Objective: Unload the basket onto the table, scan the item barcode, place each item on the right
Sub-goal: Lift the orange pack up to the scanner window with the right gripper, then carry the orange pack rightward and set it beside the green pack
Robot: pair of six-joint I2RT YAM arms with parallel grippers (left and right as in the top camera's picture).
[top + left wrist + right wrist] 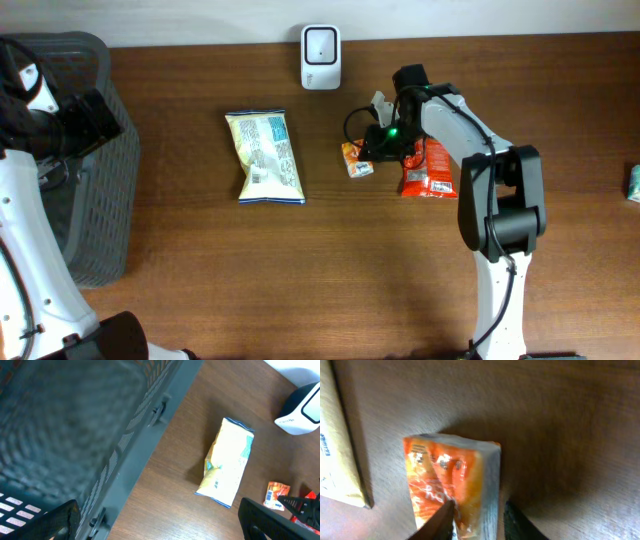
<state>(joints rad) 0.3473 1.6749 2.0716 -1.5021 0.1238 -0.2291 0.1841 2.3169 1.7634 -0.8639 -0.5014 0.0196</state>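
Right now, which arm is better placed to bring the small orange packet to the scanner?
Right. Its end effector is at the orange packet, near the white scanner. The left end effector hangs open over the grey basket, farther away.

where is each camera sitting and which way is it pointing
overhead: above the table, looking straight down; left arm and right arm show.
left wrist: over the basket, facing the yellow bag; its open fingers show.
right wrist: low over the orange packet, facing down; its fingertips show.
shared: all three see the yellow bag and orange packet.
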